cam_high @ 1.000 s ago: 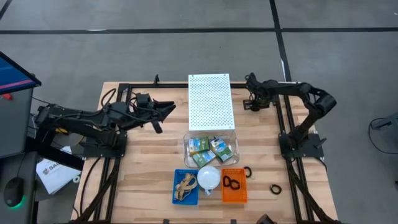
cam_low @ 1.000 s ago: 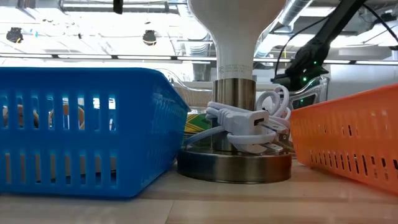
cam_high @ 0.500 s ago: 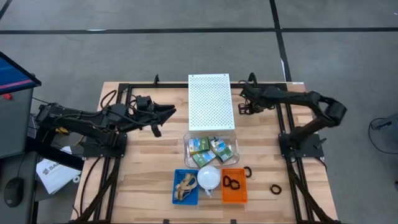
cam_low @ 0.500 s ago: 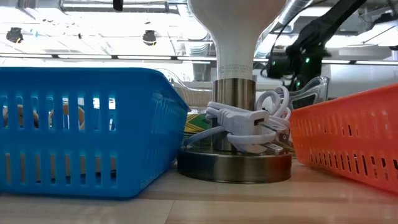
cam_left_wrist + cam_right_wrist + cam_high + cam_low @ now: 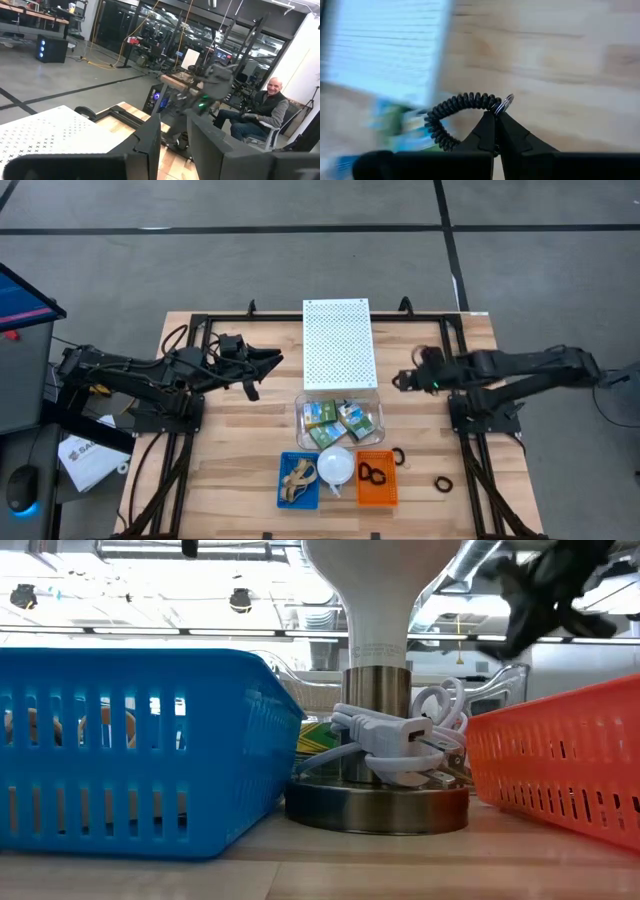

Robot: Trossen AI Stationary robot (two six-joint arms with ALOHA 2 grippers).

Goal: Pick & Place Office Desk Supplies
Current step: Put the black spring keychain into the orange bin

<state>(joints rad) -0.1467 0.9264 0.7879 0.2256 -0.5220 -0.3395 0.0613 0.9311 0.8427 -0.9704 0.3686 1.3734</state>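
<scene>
1. Your right gripper (image 5: 400, 379) has swung from beside the white perforated board's (image 5: 338, 343) far corner toward its near corner.
2. Its fingers (image 5: 490, 131) have closed, now pinching a black coiled loop (image 5: 457, 112).
3. Its arm has stretched out flatter.

Workshop floor around a wooden table

The wooden table (image 5: 240, 450) stands on grey concrete floor (image 5: 200, 270) crossed by dark lines. Beyond the table, the left wrist view shows dark-framed glass partitions (image 5: 120, 30), a workbench (image 5: 30, 12) with a black computer tower (image 5: 52, 48) beneath, and a person seated on a chair (image 5: 260, 112). Ceiling lights (image 5: 240, 600) hang above the table.
</scene>
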